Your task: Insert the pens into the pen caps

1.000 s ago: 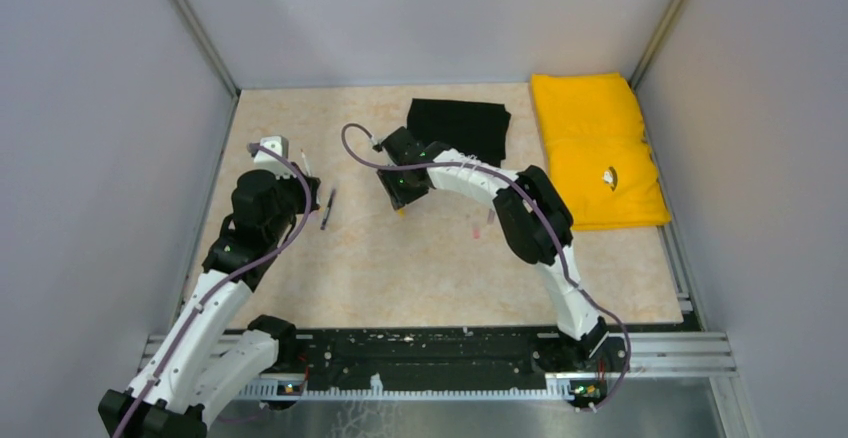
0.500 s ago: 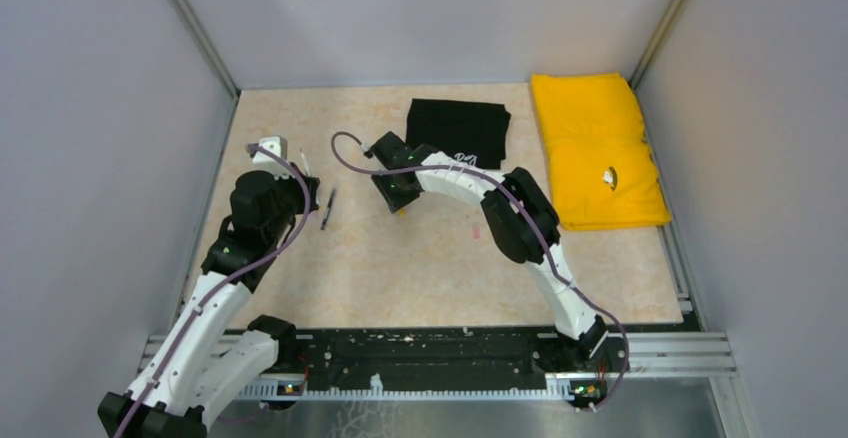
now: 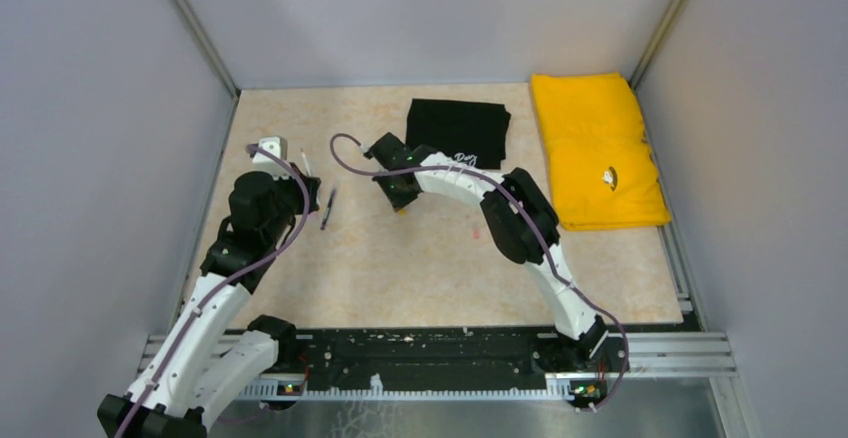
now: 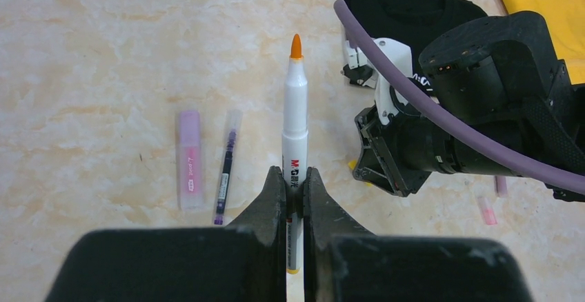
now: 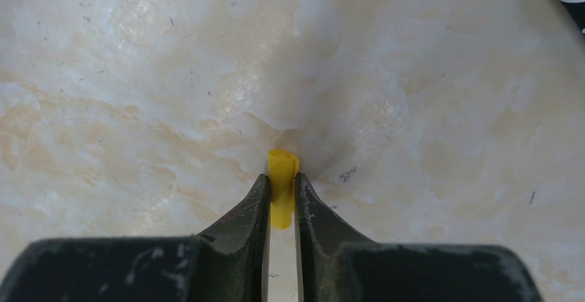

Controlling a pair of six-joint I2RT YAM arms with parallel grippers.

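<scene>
Stretching over my table [image 3: 400, 278], the left arm [image 3: 235, 253] points forward while the right arm [image 3: 520, 220] curls leftward toward it. My left gripper [image 4: 294, 178] is clamped on a white pen [image 4: 295, 109], orange tip aimed away. My right gripper [image 5: 281, 179] pinches a yellow cap [image 5: 283, 160] low against the tabletop, off to the pen's right.

White covers and black joints are being shown on left arm [image 3: 213, 306] and right arm [image 3: 455, 176]; purple cables [image 4: 441, 119] are being routed alongside.
</scene>
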